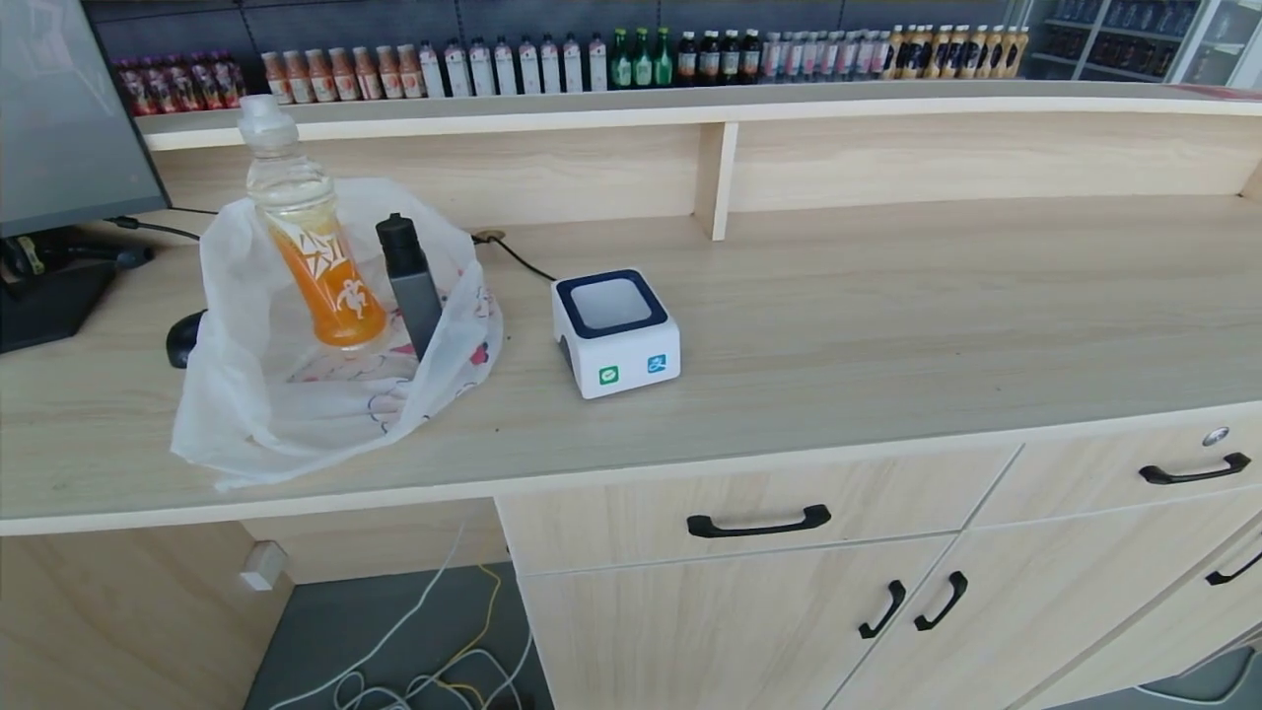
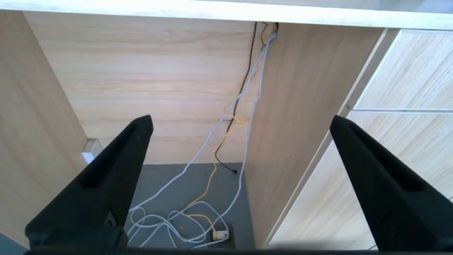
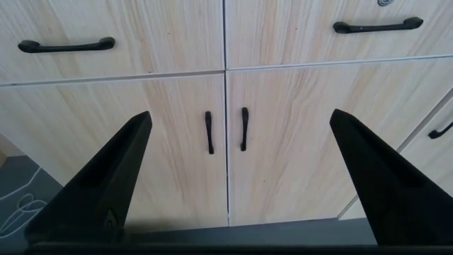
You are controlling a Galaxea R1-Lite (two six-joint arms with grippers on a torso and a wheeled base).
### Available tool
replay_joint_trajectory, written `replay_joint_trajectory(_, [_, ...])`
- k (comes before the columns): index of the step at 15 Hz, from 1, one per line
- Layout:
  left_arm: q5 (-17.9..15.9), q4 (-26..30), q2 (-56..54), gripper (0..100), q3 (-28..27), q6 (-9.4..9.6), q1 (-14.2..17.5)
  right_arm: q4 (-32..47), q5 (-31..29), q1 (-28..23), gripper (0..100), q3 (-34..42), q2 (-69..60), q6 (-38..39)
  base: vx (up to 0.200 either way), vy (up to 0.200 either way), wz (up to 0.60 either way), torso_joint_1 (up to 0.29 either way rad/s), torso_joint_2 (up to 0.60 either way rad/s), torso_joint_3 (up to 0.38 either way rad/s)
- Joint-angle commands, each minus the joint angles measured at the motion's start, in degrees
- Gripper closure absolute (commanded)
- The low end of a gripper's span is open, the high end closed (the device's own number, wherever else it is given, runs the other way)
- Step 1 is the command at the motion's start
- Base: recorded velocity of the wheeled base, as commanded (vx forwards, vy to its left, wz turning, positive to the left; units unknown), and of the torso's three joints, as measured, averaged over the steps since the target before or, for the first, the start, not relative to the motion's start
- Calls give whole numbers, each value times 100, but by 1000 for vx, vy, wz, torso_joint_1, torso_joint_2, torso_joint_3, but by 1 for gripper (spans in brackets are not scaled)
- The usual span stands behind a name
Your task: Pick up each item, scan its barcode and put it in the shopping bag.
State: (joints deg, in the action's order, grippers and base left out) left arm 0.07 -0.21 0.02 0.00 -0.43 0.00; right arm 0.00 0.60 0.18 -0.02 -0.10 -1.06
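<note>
1. The shopping bag (image 1: 246,414) sits at the left of the counter (image 1: 887,325). It looks thin and limp, so expect it to sag if you nudge it.
2. The orange drink bottle (image 1: 311,247) stands upright inside the bag. It is probably heavy with liquid and slick on the label, so grip it at the narrow waist.
3. The dark bottle (image 1: 409,281) leans just beside it, also in the bag. It looks stiff, so take it mid-body.
4. The scanner (image 1: 616,335) stands right of the bag.
5. Your left gripper (image 2: 241,124) and right gripper (image 3: 241,117) both have their fingers spread wide, holding nothing, down by the cabinets.
</note>
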Motion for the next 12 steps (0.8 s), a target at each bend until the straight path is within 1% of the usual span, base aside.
replay_joint_trajectory(1, [1,-6,-2,0,0,-1,0,0,2,-1,0,2,10,1,0,0,0,0,0,0])
replay_joint_trajectory(3, [1,-6,-2,0,0,34,0,0,2,-1,0,2,10,1,0,0,0,0,0,0])
replay_joint_trajectory(12, [1,-6,-2,0,0,34,0,0,2,-1,0,2,10,-26,0,0,0,0,0,0])
